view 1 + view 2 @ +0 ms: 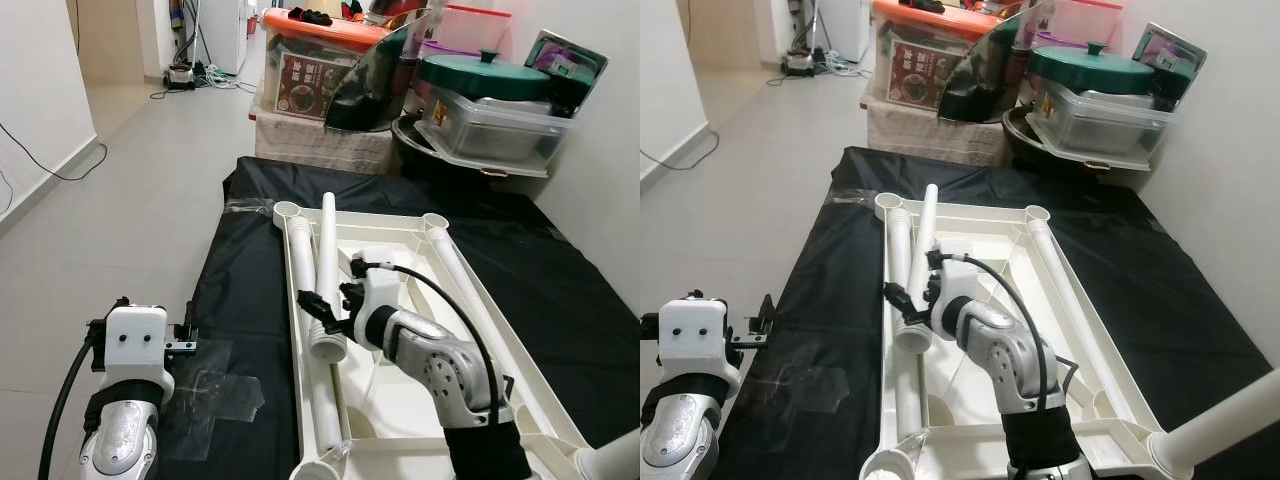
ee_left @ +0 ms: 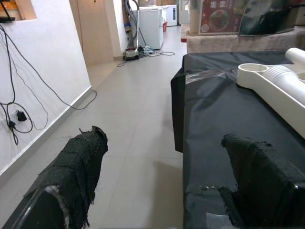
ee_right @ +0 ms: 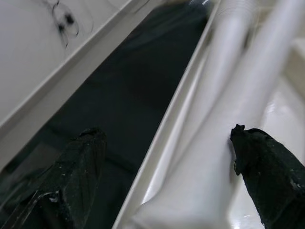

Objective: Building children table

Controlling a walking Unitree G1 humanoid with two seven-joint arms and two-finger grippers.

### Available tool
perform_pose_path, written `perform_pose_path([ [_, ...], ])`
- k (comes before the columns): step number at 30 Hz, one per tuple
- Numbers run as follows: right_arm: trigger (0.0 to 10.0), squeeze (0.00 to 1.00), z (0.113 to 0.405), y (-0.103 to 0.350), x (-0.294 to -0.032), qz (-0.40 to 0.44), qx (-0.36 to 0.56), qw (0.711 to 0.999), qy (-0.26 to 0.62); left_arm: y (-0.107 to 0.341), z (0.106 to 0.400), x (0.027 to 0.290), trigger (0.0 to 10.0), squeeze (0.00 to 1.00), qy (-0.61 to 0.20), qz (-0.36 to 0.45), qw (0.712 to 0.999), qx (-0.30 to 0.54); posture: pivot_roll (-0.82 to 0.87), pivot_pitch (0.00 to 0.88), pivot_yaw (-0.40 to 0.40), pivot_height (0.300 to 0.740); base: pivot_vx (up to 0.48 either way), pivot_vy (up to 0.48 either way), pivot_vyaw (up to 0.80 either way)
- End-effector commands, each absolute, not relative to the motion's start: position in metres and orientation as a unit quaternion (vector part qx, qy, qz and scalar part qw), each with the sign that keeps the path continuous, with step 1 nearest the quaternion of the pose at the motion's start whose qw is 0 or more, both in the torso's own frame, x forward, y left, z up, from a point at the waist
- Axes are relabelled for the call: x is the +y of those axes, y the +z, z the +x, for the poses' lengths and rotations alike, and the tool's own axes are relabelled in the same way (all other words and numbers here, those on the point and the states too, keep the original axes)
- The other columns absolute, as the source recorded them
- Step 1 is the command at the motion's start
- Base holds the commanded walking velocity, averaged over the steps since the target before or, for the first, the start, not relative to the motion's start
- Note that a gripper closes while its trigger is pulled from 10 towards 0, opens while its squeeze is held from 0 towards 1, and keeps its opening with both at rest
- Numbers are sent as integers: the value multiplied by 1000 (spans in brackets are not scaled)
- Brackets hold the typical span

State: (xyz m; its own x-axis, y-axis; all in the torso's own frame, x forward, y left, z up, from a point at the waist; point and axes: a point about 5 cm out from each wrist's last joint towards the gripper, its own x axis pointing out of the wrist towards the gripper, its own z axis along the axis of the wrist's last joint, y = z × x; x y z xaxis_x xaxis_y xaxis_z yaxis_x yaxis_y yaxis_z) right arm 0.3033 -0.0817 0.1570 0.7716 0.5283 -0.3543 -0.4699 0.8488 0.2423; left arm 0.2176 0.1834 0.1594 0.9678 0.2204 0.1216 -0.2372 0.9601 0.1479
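Black plastic sheeting [image 1: 250,300] covers the work table under an upturned cream plastic children's tabletop [image 1: 480,310]. Right gripper [image 1: 330,308], fingers spread, straddles a loose white tubular table leg [image 1: 327,270] lying on it: light, rigid, slippery; best grasped mid-shaft. Left gripper [image 2: 167,176] hangs open.

Stacked storage boxes [image 1: 320,75] and a lidded pot [image 1: 483,72] crowd the black mat's [image 1: 250,300] far edge, while its left strip lies bare.
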Motion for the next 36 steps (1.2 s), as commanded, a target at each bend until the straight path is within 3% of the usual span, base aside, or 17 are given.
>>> perform_pose_path([
  [1,10000,0,300,149,-85,56,238,934,261,154,221,182,10000,0,116,82,989,-35,120,0,-171,740,0,0,0],
  [22,10000,0,296,122,-98,46,332,916,219,154,222,183,10000,0,121,93,988,-28,112,0,-190,740,0,0,0],
  [28,10000,0,292,118,-101,7,343,908,239,152,221,183,10000,0,123,97,987,-25,112,0,-197,740,0,0,0],
  [29,9059,0,291,117,-102,2,348,905,246,152,221,183,10000,0,124,98,987,-24,112,0,-200,740,0,0,0],
  [30,9059,0,289,116,-103,-1,352,902,251,152,221,183,10000,0,124,99,987,-23,112,0,-201,740,0,0,0],
  [31,5765,0,288,115,-106,-9,355,901,251,152,220,183,10000,0,125,99,987,-23,111,0,-202,740,0,0,0],
  [34,5765,0,287,114,-109,-20,358,900,248,151,220,183,10000,0,126,99,987,-22,110,0,-203,740,0,0,0],
  [35,1059,0,287,114,-110,-19,359,899,248,151,220,183,10000,0,126,99,987,-21,109,0,-205,740,0,0,0],
  [36,0,0,286,113,-112,-18,360,899,249,151,219,183,10000,0,127,99,987,-20,109,0,-206,740,0,0,0],
])
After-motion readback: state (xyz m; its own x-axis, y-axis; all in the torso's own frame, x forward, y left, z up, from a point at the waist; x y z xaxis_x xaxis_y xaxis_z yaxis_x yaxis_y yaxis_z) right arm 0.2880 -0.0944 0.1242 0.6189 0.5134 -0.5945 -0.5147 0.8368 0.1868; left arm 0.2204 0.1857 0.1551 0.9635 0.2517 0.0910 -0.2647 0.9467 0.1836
